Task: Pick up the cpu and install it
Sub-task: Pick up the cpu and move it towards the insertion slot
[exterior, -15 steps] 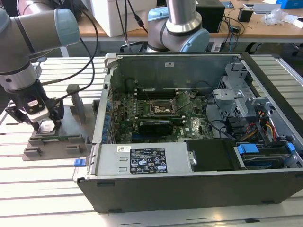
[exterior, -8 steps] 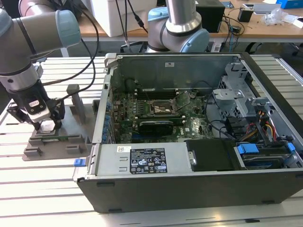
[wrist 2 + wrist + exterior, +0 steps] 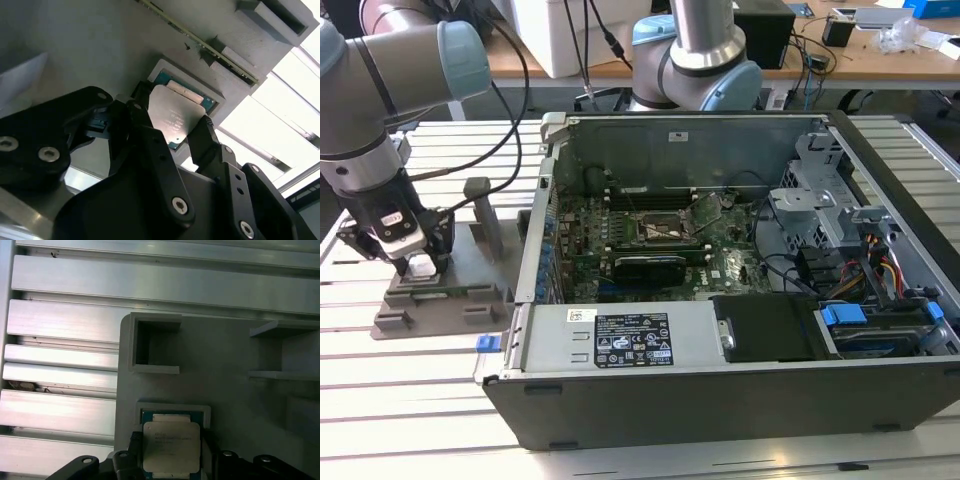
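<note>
Item, one gripper [image 3: 171, 124], mine: two black fingers [image 3: 200, 135] closed on the cpu, pressing two opposite edges. Item, one cpu [image 3: 171, 447]: square, so no long axis; it lies flat, silvery lid up, thin green edge showing, in the square recess of the grey holder [image 3: 225, 365]. Faint lines of print on its lid, unreadable. Item, one grey holder. Item, one open computer case [image 3: 720, 400], just beside the holder on the exterior view's right; one white label [image 3: 632, 338] on its wall, print too small to read.

Grey arm [image 3: 360, 95], blue caps [image 3: 465, 55], black tool [image 3: 418, 265]
</note>
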Action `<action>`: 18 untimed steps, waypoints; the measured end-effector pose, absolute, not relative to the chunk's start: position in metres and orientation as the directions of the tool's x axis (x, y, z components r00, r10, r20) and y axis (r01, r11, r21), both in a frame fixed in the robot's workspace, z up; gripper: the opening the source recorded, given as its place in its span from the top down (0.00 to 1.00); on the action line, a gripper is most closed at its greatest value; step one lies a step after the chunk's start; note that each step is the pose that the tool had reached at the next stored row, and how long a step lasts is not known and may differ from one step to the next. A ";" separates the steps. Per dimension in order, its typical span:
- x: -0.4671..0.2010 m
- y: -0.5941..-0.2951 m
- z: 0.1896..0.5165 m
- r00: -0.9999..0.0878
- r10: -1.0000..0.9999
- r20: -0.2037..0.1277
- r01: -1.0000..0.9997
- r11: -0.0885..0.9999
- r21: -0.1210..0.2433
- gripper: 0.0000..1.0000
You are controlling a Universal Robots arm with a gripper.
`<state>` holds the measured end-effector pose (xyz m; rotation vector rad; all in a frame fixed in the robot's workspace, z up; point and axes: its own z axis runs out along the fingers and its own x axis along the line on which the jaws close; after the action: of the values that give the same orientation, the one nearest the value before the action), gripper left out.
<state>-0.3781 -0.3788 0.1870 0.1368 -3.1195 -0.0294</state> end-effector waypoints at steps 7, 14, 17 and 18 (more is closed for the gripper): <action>-0.378 -0.379 0.191 -0.996 -0.086 0.018 -0.086 0.996 0.020 0.45; -0.378 -0.379 0.227 -0.996 -0.086 0.018 -0.086 0.996 0.020 0.45; -0.378 -0.379 0.240 -0.996 -0.086 0.018 -0.086 0.996 0.020 0.45; -0.378 -0.379 0.244 -0.996 -0.086 0.018 -0.086 0.996 0.020 0.45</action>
<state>-0.3781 -0.3787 0.2437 0.1347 -3.1196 -0.0294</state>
